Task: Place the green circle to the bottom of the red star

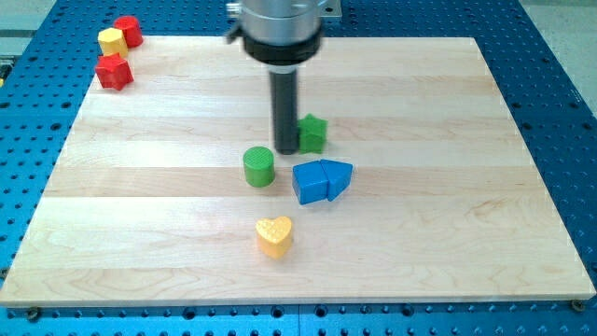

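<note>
My tip [286,150] sits on the board [485,140], touching or just beside the green block [313,133] on its left, and just above-right of the green circle [258,166]. There is no pincer here, only a rod, so nothing is held. The red star [114,71] lies far off at the top-left corner, below the yellow block [112,40] and a red block [128,30]. To do this well, I judge the tip should go round to the circle's lower-right side, clear of the 2 blue blocks [322,180], then push up-left in 1 steady line, correcting drift early and stopping just under the star.
</note>
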{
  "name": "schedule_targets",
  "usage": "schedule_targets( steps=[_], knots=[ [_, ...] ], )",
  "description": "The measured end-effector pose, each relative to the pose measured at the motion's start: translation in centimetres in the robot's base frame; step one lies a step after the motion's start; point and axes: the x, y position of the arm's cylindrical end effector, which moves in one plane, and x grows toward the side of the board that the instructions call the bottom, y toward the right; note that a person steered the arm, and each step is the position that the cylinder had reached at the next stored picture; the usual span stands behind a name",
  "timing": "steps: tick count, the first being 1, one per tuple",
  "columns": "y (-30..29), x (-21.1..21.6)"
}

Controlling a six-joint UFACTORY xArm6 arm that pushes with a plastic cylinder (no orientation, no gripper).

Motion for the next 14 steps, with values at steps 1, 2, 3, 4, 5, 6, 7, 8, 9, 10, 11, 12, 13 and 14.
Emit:
schedule_targets(
  steps=[1,2,3,4,5,6,7,8,9,10,11,12,13,14],
  knots=[
    [5.1,1.1],
    [7.1,0.7],
    [13.0,8.4],
    [11.4,9.2],
    [4.8,6.7],
    [-3.0,6.7],
    [-7.3,6.7],
    [-9.7,3.9],
    [-8.0,2.9],
    [-5.1,5.3],
    [-4.2,-1.1],
    [-12.3,-8.4],
    [-14.5,-10.5],
    [-12.5,-7.5]
  ],
)
